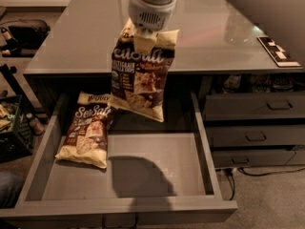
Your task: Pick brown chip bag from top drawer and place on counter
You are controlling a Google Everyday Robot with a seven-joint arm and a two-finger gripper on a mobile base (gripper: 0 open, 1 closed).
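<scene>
Grey and glossy, the counter [81,42] fills the upper half of the frame, with a thin dark edge running across the middle. Below it the drawer [157,156] stands pulled open in the lower centre, its pale floor mostly bare and carrying a dark shadow. At top centre the pale arm ends in the gripper [144,41], which is pinched closed on the cream top band of the bag [140,82]. The bag hangs upright from that pinch in the centre of the frame, its top well above the counter's front edge and its lower band over the back of the drawer, apparently clear of the floor. A look-alike other bag [88,130] lies flat at the left side of the drawer, well apart from the gripper. Narrower handled drawers [252,106] stack at the right, and a black crate [14,128] sits at the far left. The bag looks light, soft and crinkly, more air than weight, so it should swing and twist easily under the pinch. Its film is probably slippery and the chips inside break easily. The crimped top seam is the sensible place to hold it, flat and stiff enough to grip without crushing the contents. Setting it down should be gentle, bottom band first.
</scene>
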